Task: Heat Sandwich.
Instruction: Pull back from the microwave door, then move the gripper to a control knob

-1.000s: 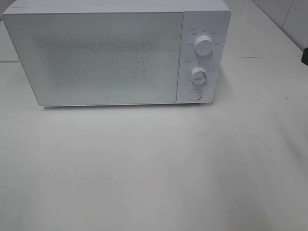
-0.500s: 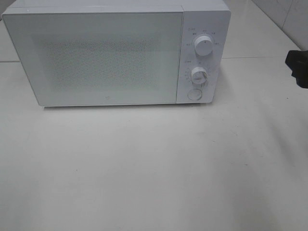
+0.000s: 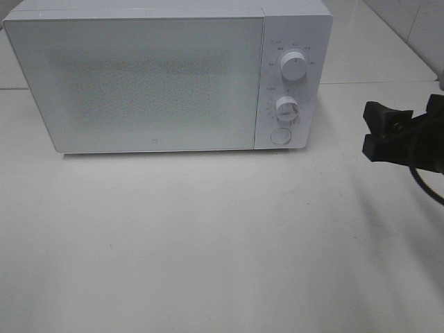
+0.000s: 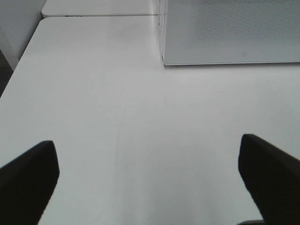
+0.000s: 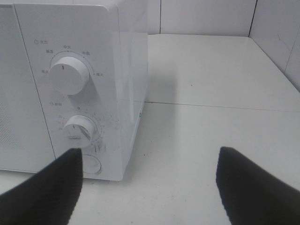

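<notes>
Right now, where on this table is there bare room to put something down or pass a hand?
The table is bare all along the front of the microwave, before its closed door. Left of the microwave, up to the table edge, is bare too. Tighter: right of the knobs, where the open right pincer hangs.

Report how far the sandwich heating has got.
Done: nothing that shows. The microwave door is shut and no sandwich appears in any view; the inside is hidden. In hand: the right gripper, open and empty, hangs right of the control panel. The left gripper is open over the table. Left: open the door, load the sandwich, set the dials.
</notes>
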